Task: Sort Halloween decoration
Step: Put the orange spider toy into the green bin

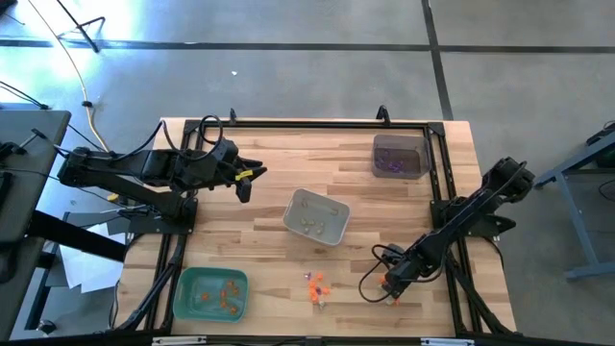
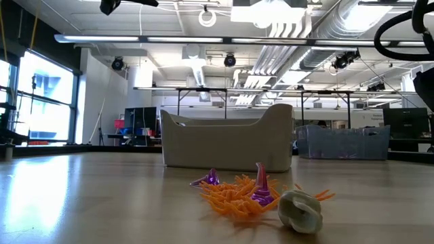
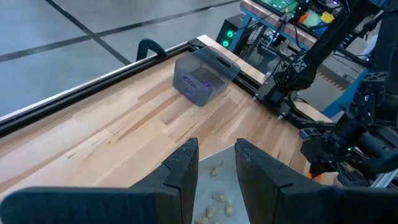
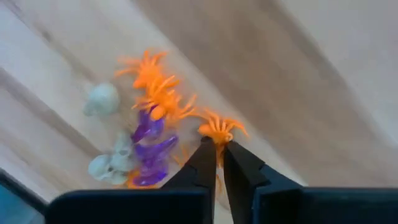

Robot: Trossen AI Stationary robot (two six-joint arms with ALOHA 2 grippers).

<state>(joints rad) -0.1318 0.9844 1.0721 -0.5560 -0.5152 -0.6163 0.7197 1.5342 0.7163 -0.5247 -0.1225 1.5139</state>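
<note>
A small heap of Halloween decoration (image 1: 315, 286) lies on the wooden table near its front edge: orange spiders, purple pieces and pale skulls (image 2: 300, 210). My right gripper (image 1: 389, 285) points steeply down just right of the heap, shut on one orange spider (image 4: 219, 129). The rest of the heap (image 4: 146, 134) lies beyond its fingers. My left gripper (image 1: 245, 183) hangs open in the air at the far left, with nothing between its fingers (image 3: 216, 152). My right gripper pinches the orange spider between its two fingertips (image 4: 205, 155), coming from above and pointing steeply down. The spider's body and legs (image 4: 221, 126) stick out past the tips. Whether it rests on the table or is lifted, I cannot tell.
Three trays stand on the table: a green one (image 1: 184, 288) at the front left with orange pieces, a pale grey one (image 1: 296, 207) in the middle with whitish pieces, and a dark see-through one (image 1: 400, 144) at the far right with purple pieces. A black frame (image 1: 307, 123) rims the table.
</note>
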